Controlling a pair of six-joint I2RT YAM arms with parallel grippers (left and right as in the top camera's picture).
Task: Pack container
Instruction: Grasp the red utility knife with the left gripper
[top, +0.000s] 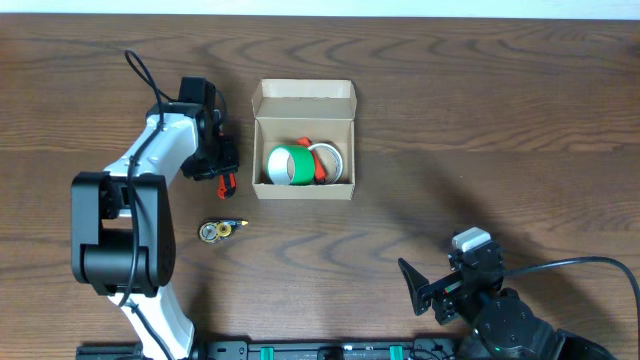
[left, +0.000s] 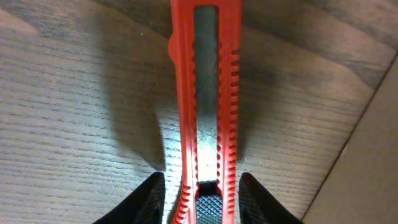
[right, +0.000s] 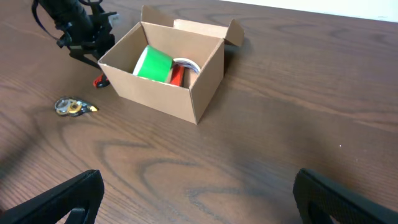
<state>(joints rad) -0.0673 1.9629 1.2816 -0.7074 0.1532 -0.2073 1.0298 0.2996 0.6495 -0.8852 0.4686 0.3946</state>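
L claw (left: 203, 190) straddled red box cutter (left: 205, 93) just left of container (top: 305, 100); pinching or loose, couldn't tell. R claw (right: 199, 186) spread wide, empty. Container mid table (top: 470, 130), lid open, green tape roll (top: 287, 165) inside.

Overhead: even, moderate light. Grain of table (top: 450, 120) crisp. Thin overexposed white strip along top edge. Container (top: 305, 100) casts only faint, soft shadow.
Left wrist: extreme close-up. Red cutter (left: 205, 93) sharp; soft dark shadow on wood to its left, pale glare patch beside it. Fingertips (left: 152, 199) of left gripper (left: 200, 202) black, detail lost.
Right wrist: dimmer, broad sheen on tabletop. Blown-out white band at top right. Fingers (right: 56, 199) of right gripper (right: 199, 196) black, blurred.
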